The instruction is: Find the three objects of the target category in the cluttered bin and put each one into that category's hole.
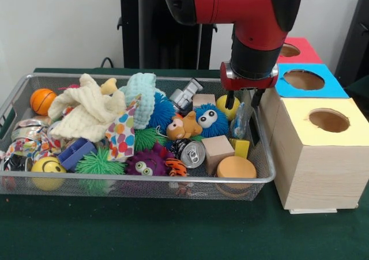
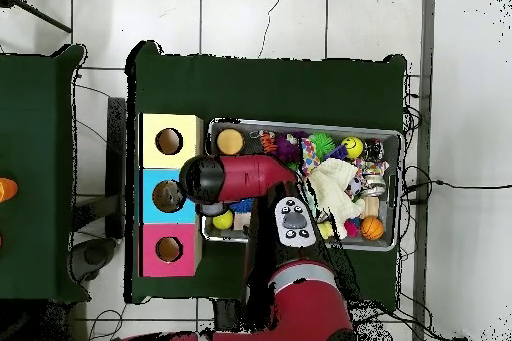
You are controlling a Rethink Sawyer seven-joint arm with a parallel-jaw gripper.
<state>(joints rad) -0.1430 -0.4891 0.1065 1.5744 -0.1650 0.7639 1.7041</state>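
Gripper (image 1: 243, 107) hangs low over the right end of the wire bin (image 1: 144, 182), fingers parted with nothing between them, just beside a yellow ball (image 1: 222, 103) and a blue fuzzy toy (image 1: 210, 120); three wooden boxes (yellow (image 1: 323, 156), blue (image 1: 304, 80), red (image 1: 295, 50)) stand right of the bin, each with a round hole.

The red arm reaches down, its gripper (image 1: 243, 100) pointing straight down, fingers wide open.
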